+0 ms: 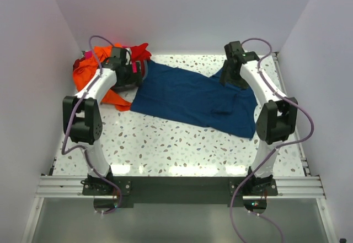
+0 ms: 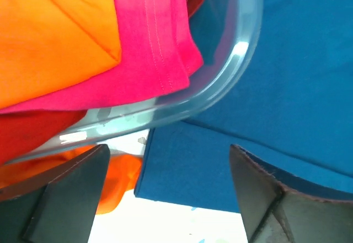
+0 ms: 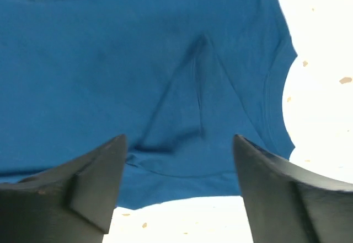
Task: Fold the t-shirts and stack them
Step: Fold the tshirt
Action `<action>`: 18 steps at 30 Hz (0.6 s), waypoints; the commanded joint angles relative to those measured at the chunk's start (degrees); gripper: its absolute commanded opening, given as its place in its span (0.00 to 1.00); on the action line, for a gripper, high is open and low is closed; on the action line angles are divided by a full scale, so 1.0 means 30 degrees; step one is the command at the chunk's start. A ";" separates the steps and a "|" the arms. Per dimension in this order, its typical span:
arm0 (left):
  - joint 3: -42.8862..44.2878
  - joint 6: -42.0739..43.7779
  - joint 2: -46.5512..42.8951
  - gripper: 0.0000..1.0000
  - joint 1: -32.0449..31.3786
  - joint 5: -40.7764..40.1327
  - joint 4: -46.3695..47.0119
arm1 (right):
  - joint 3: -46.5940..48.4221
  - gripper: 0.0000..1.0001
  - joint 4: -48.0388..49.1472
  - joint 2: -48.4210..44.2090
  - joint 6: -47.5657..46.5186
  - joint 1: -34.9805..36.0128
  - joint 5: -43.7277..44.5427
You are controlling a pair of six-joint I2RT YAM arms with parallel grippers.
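Note:
The navy blue t-shirt point(image 1: 187, 97) lies spread flat across the middle of the table, with wrinkles near its collar point(image 3: 276, 88). An orange t-shirt point(image 1: 85, 72), a red one point(image 1: 140, 51) and a magenta pink one point(image 2: 154, 39) are bunched together at the back left. My left gripper point(image 1: 128, 72) hovers open over the blue shirt's left corner point(image 2: 182, 171), beside that pile, with nothing between its fingers. My right gripper point(image 1: 231, 71) is open over the shirt's far right edge point(image 3: 182, 182) and holds nothing.
A clear plastic bin rim point(image 2: 237, 61) curves around the pink and orange cloth point(image 2: 55, 33), next to the blue shirt. White walls close in the speckled table point(image 1: 165, 144) on the left, back and right. A loose orange fold point(image 2: 118, 177) lies on the tabletop by my left finger.

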 commanded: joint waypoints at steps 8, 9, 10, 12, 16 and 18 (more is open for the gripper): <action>-0.3445 -0.0547 -0.4651 1.00 -0.2525 -0.1281 0.2681 | -0.4980 0.88 0.2006 -0.4552 -0.0135 -0.0907 -0.1656; -0.3770 -0.0810 -0.4624 1.00 -0.3109 -0.1341 0.2829 | -0.5867 0.88 0.2301 -0.4934 -0.0046 -0.1026 -0.1746; -0.4063 -0.0928 -0.4652 1.00 -0.3376 -0.1313 0.3063 | -0.6717 0.87 0.2565 -0.5372 0.0013 -0.1172 -0.1805; -0.4881 -0.1278 -0.4477 1.00 -0.3815 -0.0933 0.3766 | -0.9032 0.87 0.3327 -0.6720 0.0072 -0.1816 -0.2358; -0.6173 -0.1778 -0.4126 1.00 -0.3964 0.0034 0.4938 | -1.1818 0.84 0.3944 -0.8275 -0.0162 -0.3309 -0.3036; -0.6932 -0.1954 -0.4038 1.00 -0.3994 0.0327 0.5582 | -1.2816 0.83 0.4033 -0.8714 -0.0513 -0.4130 -0.3094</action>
